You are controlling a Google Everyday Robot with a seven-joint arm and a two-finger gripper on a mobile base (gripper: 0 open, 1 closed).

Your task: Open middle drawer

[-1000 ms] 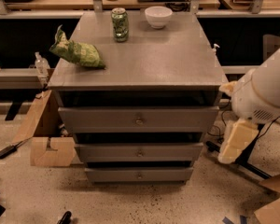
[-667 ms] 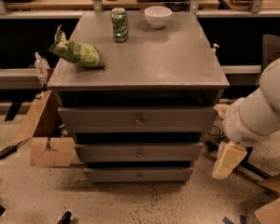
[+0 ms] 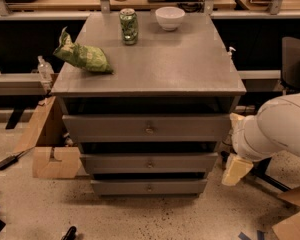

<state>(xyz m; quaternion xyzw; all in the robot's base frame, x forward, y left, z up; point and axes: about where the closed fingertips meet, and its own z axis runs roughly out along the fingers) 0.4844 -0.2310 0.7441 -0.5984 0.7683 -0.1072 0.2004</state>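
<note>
The grey cabinet [image 3: 150, 79] has three drawers, and all of them sit pushed in. The middle drawer [image 3: 115, 162] is the second front down, with a small brass knob [image 3: 150, 164] at its centre. My white arm [image 3: 280, 129] comes in from the right edge. The cream-coloured gripper [image 3: 235, 170] hangs low beside the cabinet's right side, about level with the middle drawer. It is to the right of the drawer front and well away from the knob, touching nothing.
On the cabinet top lie a green chip bag [image 3: 85, 57], a green can [image 3: 128, 26] and a white bowl [image 3: 170, 17]. A cardboard box [image 3: 50, 159] stands on the floor at the left. A dark chair [image 3: 295, 59] is at the right and more cardboard [image 3: 292, 224] at the bottom right.
The arm has dropped lower and the gripper has moved down and a little left, nearer the cabinet's right side. The drawers have not moved.
</note>
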